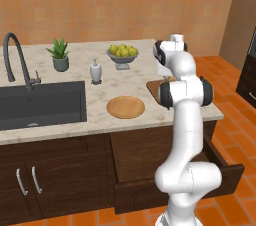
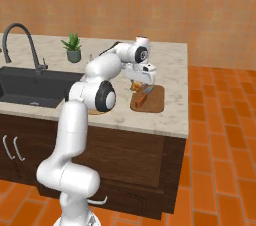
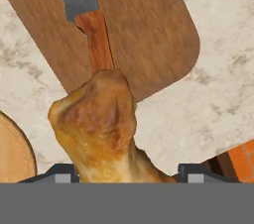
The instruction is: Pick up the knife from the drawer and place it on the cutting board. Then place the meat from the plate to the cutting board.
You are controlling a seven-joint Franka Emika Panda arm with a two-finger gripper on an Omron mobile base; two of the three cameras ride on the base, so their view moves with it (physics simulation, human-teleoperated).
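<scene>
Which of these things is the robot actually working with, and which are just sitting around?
In use:
- meat, held in the gripper
- knife, lying on the cutting board
- plate, now bare
- drawer, standing open

Just sitting there:
- fruit bowl
- potted plant
- soap bottle
- sink and faucet
</scene>
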